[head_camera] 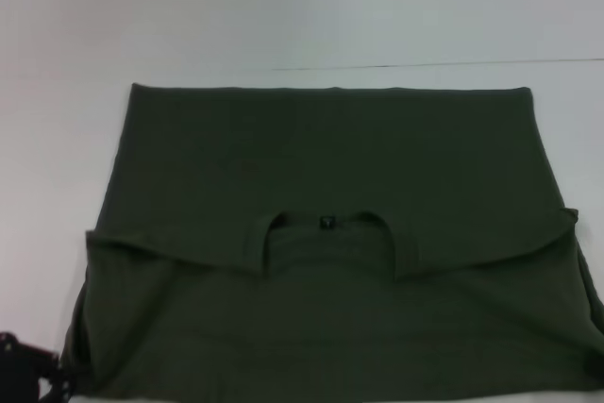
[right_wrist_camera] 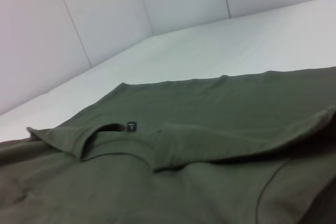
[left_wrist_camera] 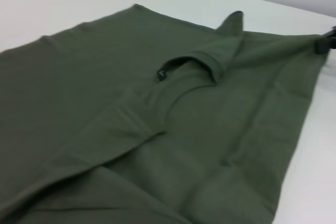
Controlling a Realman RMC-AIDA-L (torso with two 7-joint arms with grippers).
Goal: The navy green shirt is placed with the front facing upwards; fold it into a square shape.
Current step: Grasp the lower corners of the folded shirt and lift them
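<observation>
The navy green shirt (head_camera: 330, 167) lies spread across the white table, plain green side up. One layer is folded over, and its edge with the round collar (head_camera: 326, 224) and small dark label (right_wrist_camera: 131, 126) runs across the middle, on top of the near part. My left gripper (head_camera: 24, 370) shows as a dark shape at the shirt's near left corner. A dark piece of my right gripper (left_wrist_camera: 325, 40) shows in the left wrist view, where the shirt's near right corner rises up to it.
The white table (head_camera: 302, 16) extends beyond the shirt on the far side and to the left. A pale panelled wall (right_wrist_camera: 105, 9) stands behind the table. A little white table shows in front of the shirt's near edge.
</observation>
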